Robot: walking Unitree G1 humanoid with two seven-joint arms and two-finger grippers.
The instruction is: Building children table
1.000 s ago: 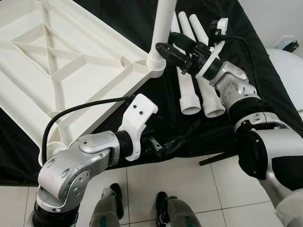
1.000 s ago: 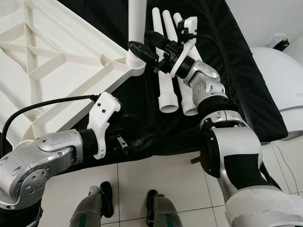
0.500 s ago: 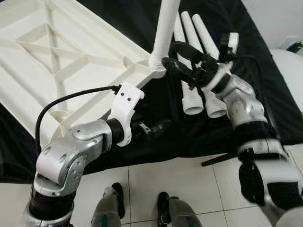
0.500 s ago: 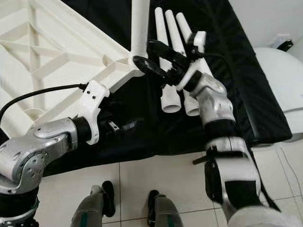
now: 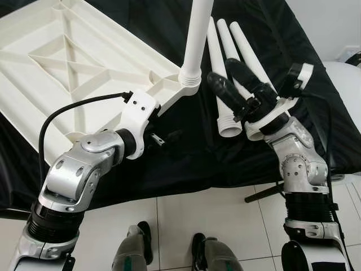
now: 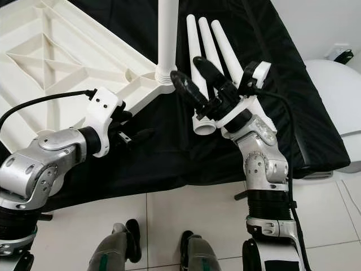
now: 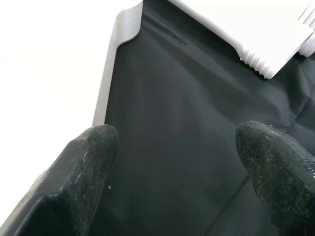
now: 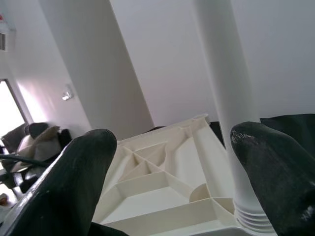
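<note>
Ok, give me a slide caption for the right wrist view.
Open right gripper faces the upright table leg seated in the upturned white tabletop.

1. A strip of bare black cloth (image 5: 197, 141) is left free between the upturned tabletop (image 5: 67, 62) and the three loose legs (image 5: 228, 84).
2. That strip is bounded at its far end by the upright leg (image 5: 194, 45) standing in the tabletop's corner socket.
3. The left gripper (image 5: 166, 137) lies low in this strip, jaws apart.
4. The right gripper (image 5: 234, 84) hovers spread above the loose legs, just beside the upright leg.
</note>
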